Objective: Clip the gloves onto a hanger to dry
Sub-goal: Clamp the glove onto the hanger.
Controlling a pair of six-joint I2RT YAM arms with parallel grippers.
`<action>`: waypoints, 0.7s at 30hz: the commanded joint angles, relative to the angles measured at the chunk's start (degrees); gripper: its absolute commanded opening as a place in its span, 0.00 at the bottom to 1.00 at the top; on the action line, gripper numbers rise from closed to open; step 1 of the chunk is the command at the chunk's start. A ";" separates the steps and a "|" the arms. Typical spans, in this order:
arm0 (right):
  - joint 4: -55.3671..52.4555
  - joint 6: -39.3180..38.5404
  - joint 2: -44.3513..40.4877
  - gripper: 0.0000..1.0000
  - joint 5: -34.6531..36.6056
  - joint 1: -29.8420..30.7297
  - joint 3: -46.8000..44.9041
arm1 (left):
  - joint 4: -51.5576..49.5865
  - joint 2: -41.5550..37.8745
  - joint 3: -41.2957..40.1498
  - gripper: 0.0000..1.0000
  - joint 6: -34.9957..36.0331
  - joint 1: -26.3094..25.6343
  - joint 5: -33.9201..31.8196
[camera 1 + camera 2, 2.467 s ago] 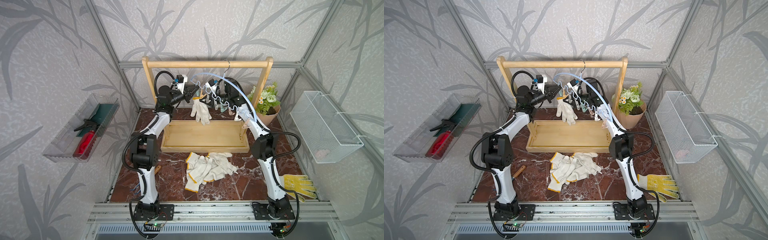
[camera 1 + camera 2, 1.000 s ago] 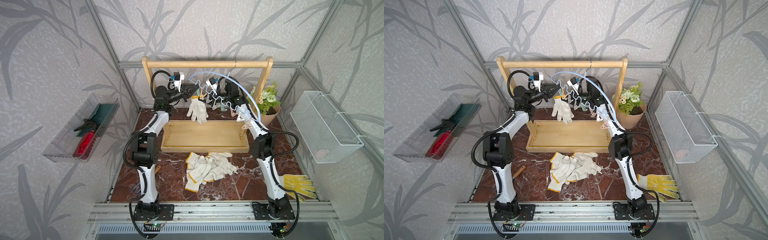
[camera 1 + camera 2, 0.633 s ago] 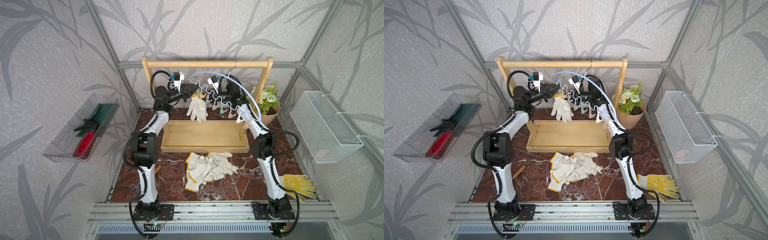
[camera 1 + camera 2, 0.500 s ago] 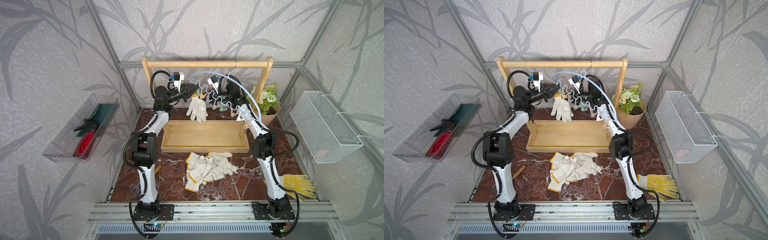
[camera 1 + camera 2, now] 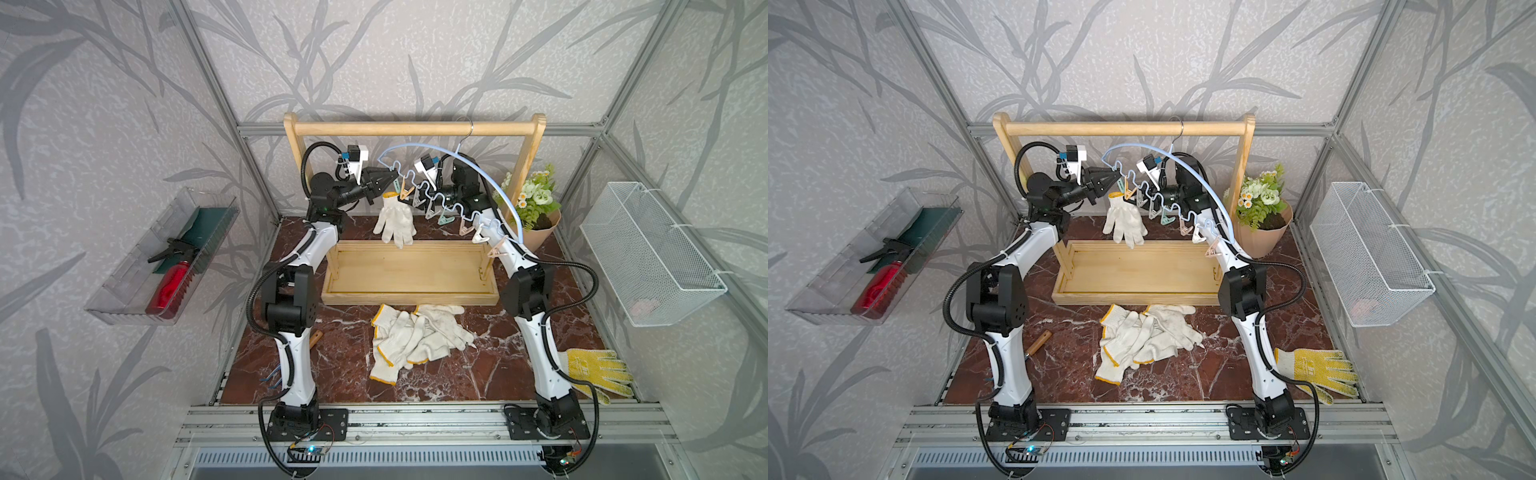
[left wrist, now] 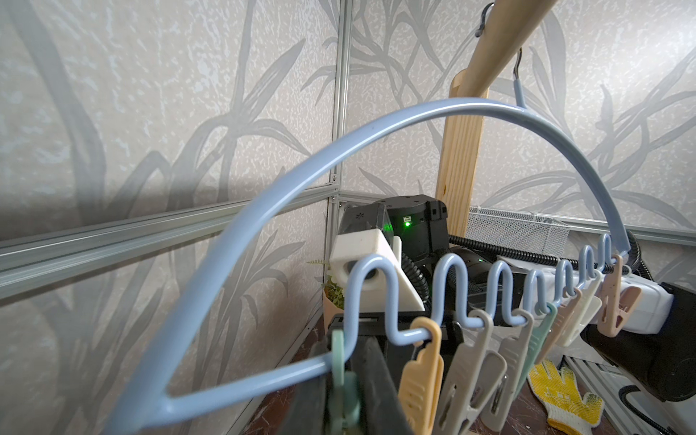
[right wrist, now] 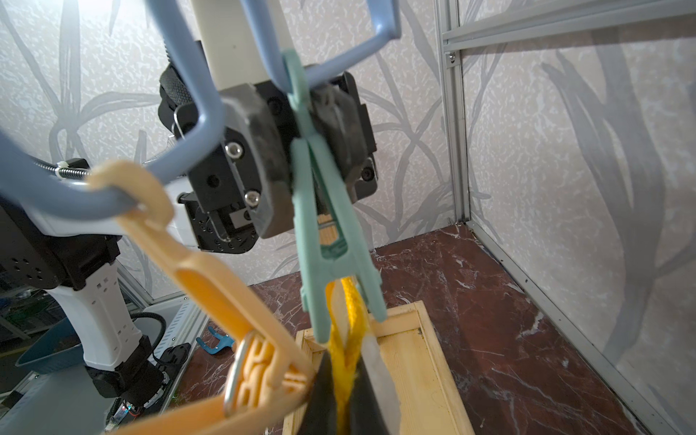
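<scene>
Nearest, at the right edge of the bench (image 5: 340, 365), lies a yellow glove (image 5: 596, 372). A little farther, in the middle, the pile of gloves (image 5: 415, 336) lies loose. Only the top views show it. Behind the pile sits a wooden tray (image 5: 409, 274). One white hanging glove (image 5: 395, 220) dangles over the tray's far edge, fingers down. It hangs under the left end of the blue hanger (image 6: 452, 102). The hanger hooks on the wooden rail (image 5: 411, 128) at the far side.

The right wrist view shows the grips best. The left hand (image 7: 301, 139) is squeezed tight on the top of the green clip (image 7: 320, 211). The clip's bottom ends stand apart, with the glove's yellow cuff between them. The right hand (image 7: 344, 399) is pinched closed on that cuff from below.

In both top views the left hand reaches in from the left and the right hand from the right. There the clips (image 6: 470, 361) hide the right hand's tips. The left wrist view shows the row of clips on the hanger's wavy bar, but not the hanging glove.
</scene>
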 commanded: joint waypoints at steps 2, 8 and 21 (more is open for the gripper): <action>0.86 -0.46 -4.08 0.00 -1.28 -0.45 -0.25 | 2.90 0.00 1.38 0.00 -0.46 0.86 2.27; 3.36 1.30 -4.61 0.00 -1.71 -0.96 -0.25 | 2.94 -0.27 0.66 0.00 -0.39 1.12 2.42; 8.34 6.02 -3.65 0.00 -2.13 -1.33 1.19 | 3.04 -0.01 0.47 0.00 -0.85 1.12 3.57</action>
